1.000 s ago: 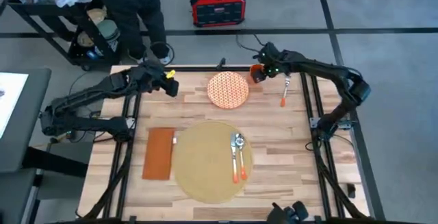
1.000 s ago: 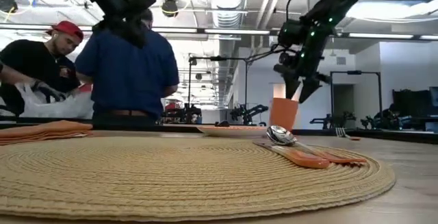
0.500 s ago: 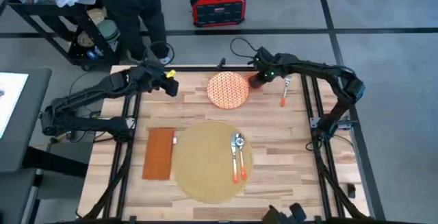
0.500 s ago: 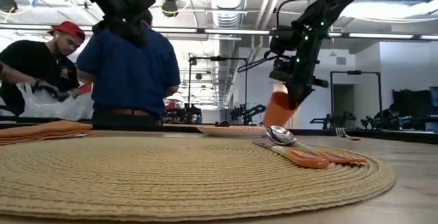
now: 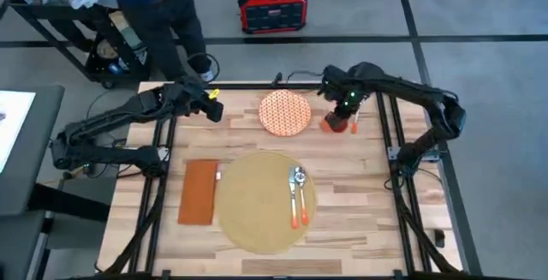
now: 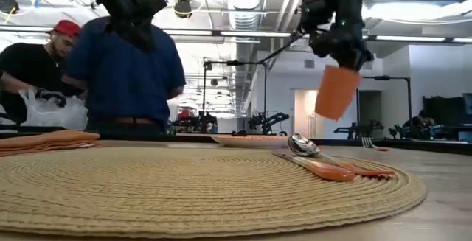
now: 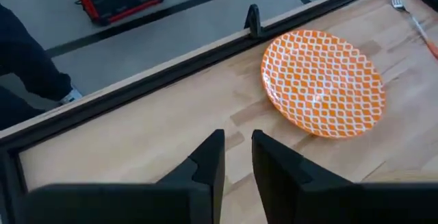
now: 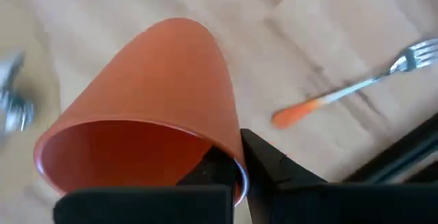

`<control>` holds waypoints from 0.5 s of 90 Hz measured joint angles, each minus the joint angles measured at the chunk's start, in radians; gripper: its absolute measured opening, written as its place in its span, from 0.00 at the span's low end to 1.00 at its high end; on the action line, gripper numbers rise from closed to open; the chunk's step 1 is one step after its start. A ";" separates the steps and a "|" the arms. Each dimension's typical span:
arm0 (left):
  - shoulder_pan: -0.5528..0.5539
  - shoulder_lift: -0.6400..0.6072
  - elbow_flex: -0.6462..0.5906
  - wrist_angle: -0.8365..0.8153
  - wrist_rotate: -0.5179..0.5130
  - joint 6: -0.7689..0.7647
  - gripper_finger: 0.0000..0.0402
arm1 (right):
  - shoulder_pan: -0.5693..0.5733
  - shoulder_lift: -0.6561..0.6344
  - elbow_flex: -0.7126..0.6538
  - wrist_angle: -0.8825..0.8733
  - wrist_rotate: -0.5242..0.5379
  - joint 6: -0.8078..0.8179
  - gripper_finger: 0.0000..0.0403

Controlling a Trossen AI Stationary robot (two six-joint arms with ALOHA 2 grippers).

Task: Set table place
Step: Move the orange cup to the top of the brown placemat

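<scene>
Light wood tabletop (image 5: pixel 360 186) with smooth grain; coarse woven placemat (image 6: pixel 184 189); matt orange plastic cup (image 8: pixel 144 128); shiny metal spoon (image 6: pixel 302 146).

Patterned plate (image 5: pixel 285 112), napkin (image 5: pixel 198 192) (rust-orange), fork (image 5: pixel 355 119)

The table (image 5: pixel 360 186) is carrying the place (image 5: pixel 257 216), a rust napkin (image 5: pixel 199 192) lying just beside it, a patterned plate (image 5: pixel 285 112), and a fork (image 5: pixel 355 119) lying near the far right rail.
</scene>
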 joint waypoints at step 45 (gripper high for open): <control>0.000 0.000 0.000 -0.007 0.001 -0.006 0.14 | 0.170 0.226 0.019 0.082 -0.018 -0.079 0.00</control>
